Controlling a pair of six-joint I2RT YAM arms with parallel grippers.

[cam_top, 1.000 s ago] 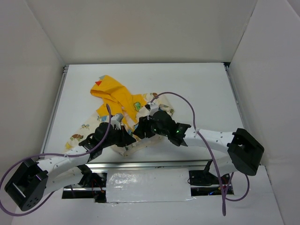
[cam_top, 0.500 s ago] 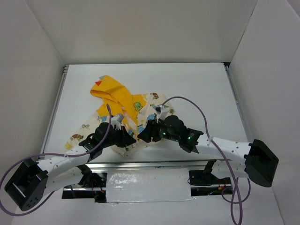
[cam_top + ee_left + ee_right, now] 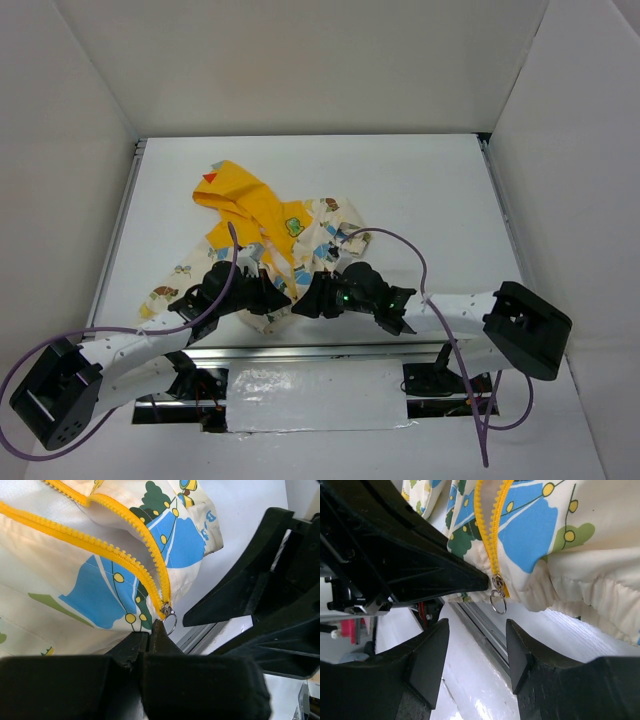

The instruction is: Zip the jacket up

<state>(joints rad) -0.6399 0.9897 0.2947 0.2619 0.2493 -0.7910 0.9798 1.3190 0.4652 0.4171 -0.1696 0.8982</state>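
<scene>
On the near left of the table (image 3: 430, 190), seen from above, the jacket (image 3: 285, 225) lies flat with its hood (image 3: 235, 195) toward the far left, and both arms reach in to the hem at the near edge, the left gripper (image 3: 265, 297) just beside the right gripper (image 3: 308, 300). In the left wrist view, the left gripper (image 3: 150, 639) looks clenched on the jacket's hem right under the slider (image 3: 166, 611), and the two rows of teeth (image 3: 100, 547) part just above it. In the right wrist view, the right gripper (image 3: 476, 630) is spread, holding nothing, with the ring (image 3: 497, 602) hanging just beyond the gap between its fingers (image 3: 432, 650). By my reading, the zip is joined at the bottom but not drawn up; catching the ring and the whole pull toward the hood remain.
</scene>
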